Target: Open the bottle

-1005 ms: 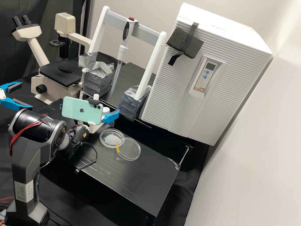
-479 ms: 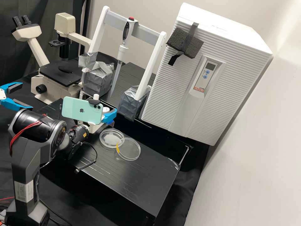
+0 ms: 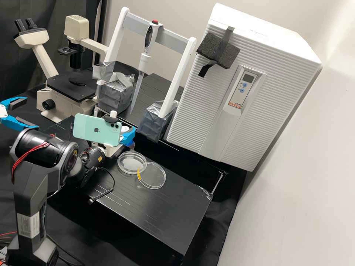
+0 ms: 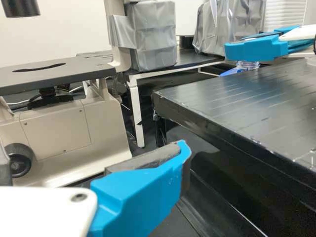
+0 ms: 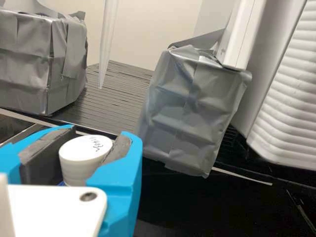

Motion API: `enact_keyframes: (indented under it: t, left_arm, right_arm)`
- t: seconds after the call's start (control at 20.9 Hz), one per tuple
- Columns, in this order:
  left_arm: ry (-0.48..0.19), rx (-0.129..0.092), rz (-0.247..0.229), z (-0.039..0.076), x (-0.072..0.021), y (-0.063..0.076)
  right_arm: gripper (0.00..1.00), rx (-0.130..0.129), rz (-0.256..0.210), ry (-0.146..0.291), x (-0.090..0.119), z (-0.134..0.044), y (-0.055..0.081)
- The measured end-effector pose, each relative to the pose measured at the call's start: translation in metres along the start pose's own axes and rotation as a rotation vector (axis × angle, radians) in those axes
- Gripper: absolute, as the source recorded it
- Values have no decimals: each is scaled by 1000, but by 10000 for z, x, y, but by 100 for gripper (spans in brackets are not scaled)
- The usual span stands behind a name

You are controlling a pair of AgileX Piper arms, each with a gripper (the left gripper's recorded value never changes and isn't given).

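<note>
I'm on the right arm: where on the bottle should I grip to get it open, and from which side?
Take the white cap by its ribbed side wall, not the flat top. It is a short upright cylinder, so come in level with a grip on opposite sides, as the right gripper sits now, pads flanking it.

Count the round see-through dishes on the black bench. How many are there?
2. One dish lies just in front of the mint phone; the other dish lies beside it, rims meeting. The arm could hide more.
</note>
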Motion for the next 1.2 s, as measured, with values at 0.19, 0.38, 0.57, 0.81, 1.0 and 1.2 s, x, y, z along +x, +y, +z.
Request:
enact_keyframes:
  t: [0.19,0.38,0.57,0.81,1.0,1.2]
  left_arm:
    - [7,-7,-4,-11,5,-14]
    - [17,-12,-4,-22,7,-19]
    - [17,-6,-4,-22,7,-19]
    - [17,-6,-4,-22,7,-19]
    - [17,-6,-4,-22,7,-19]
    - [17,8,-4,-22,7,-19]
  right_arm:
    - [0,2,0,0,0,0,0]
    - [0,6,0,0,0,0,0]
    - [0,6,0,0,0,0,0]
    - [0,22,28,19,-28,-51,85]
    - [0,47,58,39,-60,-101,176]
    - [0,62,52,34,-175,-71,166]
